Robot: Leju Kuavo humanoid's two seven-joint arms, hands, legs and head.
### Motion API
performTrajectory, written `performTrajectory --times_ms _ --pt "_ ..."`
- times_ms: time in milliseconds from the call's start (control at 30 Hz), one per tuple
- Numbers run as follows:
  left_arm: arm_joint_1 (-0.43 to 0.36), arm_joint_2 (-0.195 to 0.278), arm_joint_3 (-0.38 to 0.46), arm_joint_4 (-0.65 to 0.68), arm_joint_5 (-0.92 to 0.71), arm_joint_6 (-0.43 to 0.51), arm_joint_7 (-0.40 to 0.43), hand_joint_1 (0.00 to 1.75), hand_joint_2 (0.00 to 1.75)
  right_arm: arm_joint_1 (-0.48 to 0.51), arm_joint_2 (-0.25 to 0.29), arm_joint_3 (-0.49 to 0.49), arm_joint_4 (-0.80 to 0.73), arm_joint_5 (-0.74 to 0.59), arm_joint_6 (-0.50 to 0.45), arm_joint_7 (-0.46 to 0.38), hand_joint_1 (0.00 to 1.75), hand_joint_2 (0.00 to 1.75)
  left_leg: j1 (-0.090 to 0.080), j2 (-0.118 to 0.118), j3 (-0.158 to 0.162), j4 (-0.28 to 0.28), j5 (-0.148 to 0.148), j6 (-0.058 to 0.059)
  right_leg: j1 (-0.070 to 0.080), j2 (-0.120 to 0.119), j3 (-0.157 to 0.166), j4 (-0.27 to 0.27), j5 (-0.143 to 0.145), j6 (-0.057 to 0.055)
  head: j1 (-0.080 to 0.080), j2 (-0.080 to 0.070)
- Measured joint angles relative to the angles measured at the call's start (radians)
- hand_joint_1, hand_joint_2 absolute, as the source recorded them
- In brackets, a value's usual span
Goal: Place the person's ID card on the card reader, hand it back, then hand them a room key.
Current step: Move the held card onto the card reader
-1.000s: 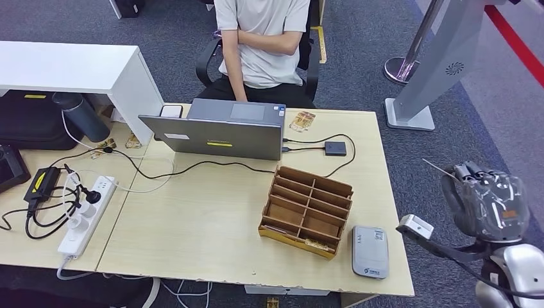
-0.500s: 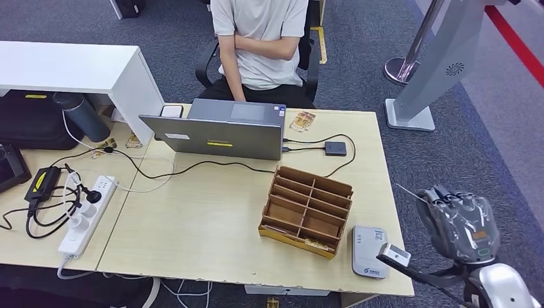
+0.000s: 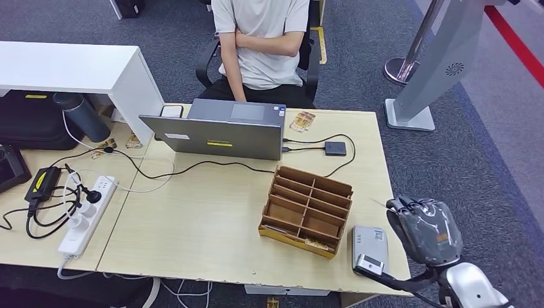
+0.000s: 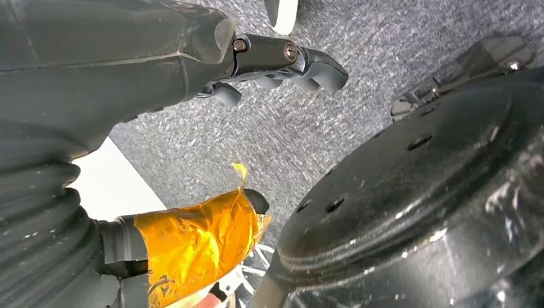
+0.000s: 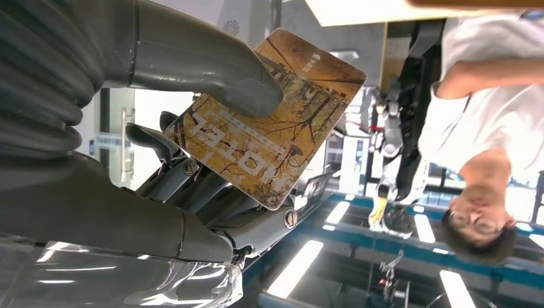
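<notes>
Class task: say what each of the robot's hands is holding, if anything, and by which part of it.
The right hand pinches a brown-and-yellow printed card by one end, between thumb and fingers. The left hand holds nothing.

The ID card [image 5: 276, 119] is a rounded-corner card printed with brown and yellow autumn trees and pale lettering across its face; it is pinched between the thumb and darker fingers of the right hand [image 3: 423, 228], its printed face towards the wrist camera and most of its surface jutting free beyond the thumb. The card reader [image 3: 370, 251] is a flat grey slab with rounded corners, lying face up on the near right corner of the table [image 3: 192, 218], just beside the brown divided card box [image 3: 308, 210], whose nearest compartment holds a card with similar print.
</notes>
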Motion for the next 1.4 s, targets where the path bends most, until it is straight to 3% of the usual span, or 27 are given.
performTrajectory --times_ms 267,700,1000,1400 --pt "0.000 0.006 0.000 0.000 -0.002 -0.010 -0.007 0.00 1.75 -0.055 0.002 0.099 0.052 -0.003 0.022 0.012 1.75 1.75 0.000 0.000 0.000 0.000 0.000 0.000 0.000 0.000 0.000 0.000 0.000 0.000 0.000 0.000" --pt "0.000 0.008 0.002 0.000 -0.004 -0.016 -0.008 0.00 1.75 -0.065 0.010 0.159 0.146 -0.004 0.043 0.048 1.75 1.75 0.000 0.000 0.000 0.000 0.000 0.000 0.000 0.000 0.000 0.000 0.000 0.000 0.000 0.000" --pt "0.000 0.012 0.010 0.000 -0.004 -0.014 -0.008 0.00 1.75 -0.056 0.012 0.145 0.207 0.000 0.041 0.087 1.75 1.75 0.000 0.000 0.000 0.000 0.000 0.000 0.000 0.000 0.000 0.000 0.000 0.000 0.000 0.000" --pt "0.003 0.020 0.023 0.000 -0.001 -0.006 -0.009 0.00 1.75 0.039 0.013 0.090 0.209 -0.011 0.052 0.117 1.75 1.75 0.000 0.000 0.000 0.000 0.000 0.000 0.000 0.000 0.000 0.000 0.000 0.000 0.000 0.000"
